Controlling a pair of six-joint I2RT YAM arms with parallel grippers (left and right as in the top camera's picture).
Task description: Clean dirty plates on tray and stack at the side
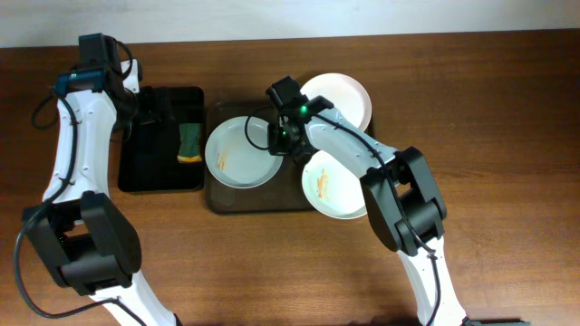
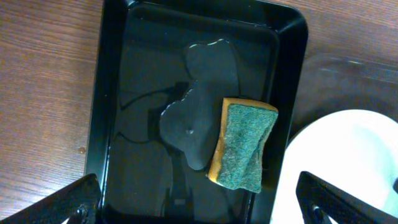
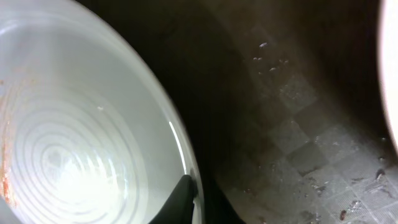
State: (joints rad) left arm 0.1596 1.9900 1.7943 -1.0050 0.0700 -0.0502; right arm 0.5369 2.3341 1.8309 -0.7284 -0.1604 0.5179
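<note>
Landmark: tray (image 1: pixel 263 198). Just left of it, black bin (image 1: pixel 145 167). On tray's right half, far plate (image 1: pixel 344 95) and near plate (image 1: pixel 337 188); on its left half, left plate (image 1: pixel 237 154), orange-smeared. Sponge (image 2: pixel 242 146) in bin, under left gripper (image 2: pixel 199 198), spread wide, empty. Right gripper (image 1: pixel 277 138) clenched on left plate's rim. Grasping step, seemingly. Next: steady plate, fetch sponge.

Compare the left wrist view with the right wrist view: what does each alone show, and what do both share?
Left wrist only: the black bin holding a sponge and a puddle, the wooden table, the open left gripper. Right wrist only: orange smears inside the plate, the right gripper shut at its rim. Both: that white plate and the dark tray.
</note>
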